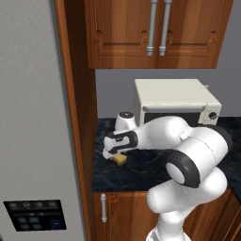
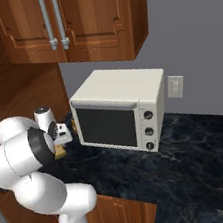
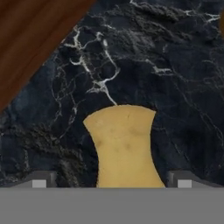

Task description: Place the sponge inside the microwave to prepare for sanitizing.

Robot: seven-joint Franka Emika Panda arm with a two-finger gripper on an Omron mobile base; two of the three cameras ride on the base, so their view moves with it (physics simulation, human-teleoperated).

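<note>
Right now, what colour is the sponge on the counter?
Yellowish-tan, plain with faint dimples. The sponge shows best in the hand view, lying on the dark marbled counter.

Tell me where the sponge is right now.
The sponge lies on the dark marble counter, left of the cream-white oven, directly under the open gripper.
</note>
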